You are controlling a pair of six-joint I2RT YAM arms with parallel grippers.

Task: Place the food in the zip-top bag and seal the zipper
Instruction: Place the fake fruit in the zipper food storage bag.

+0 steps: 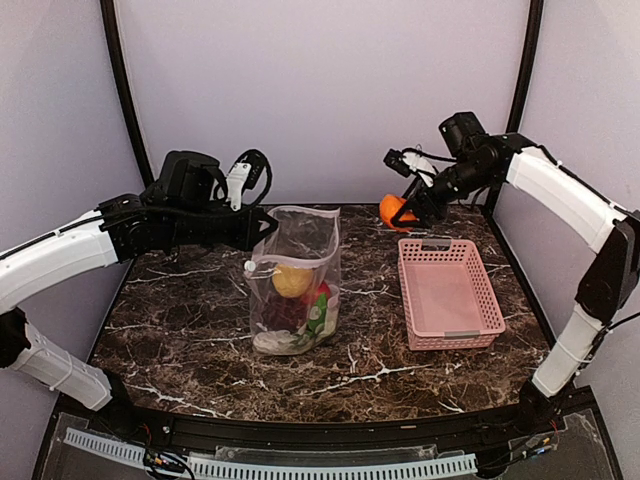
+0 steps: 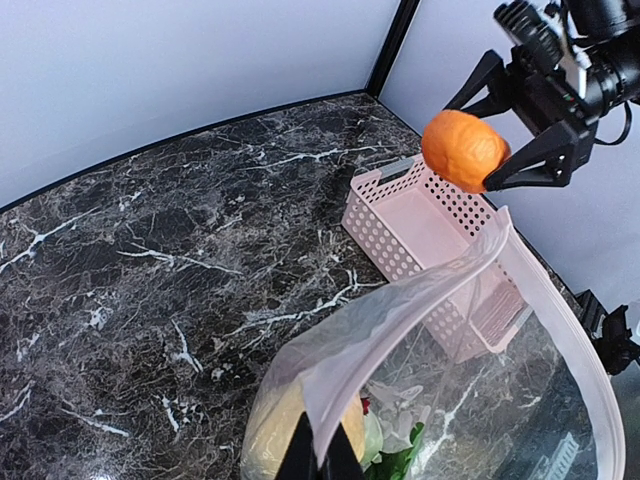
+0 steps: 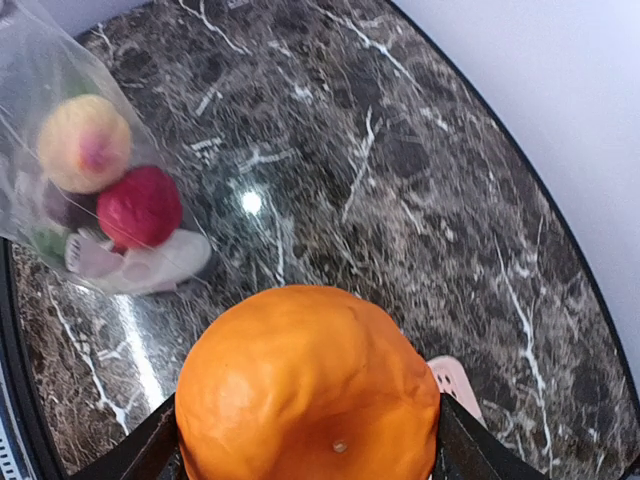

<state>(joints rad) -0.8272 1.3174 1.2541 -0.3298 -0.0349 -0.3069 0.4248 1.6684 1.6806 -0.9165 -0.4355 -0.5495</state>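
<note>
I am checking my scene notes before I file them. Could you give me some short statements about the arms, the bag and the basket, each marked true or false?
1. The right gripper holds the orange. True.
2. The pink basket holds a red ball. False: nothing shows inside it; a red ball is in the zip-top bag.
3. The left gripper pinches the bag's mouth edge. True.
4. The bag is sealed. False: its mouth stands open.
</note>
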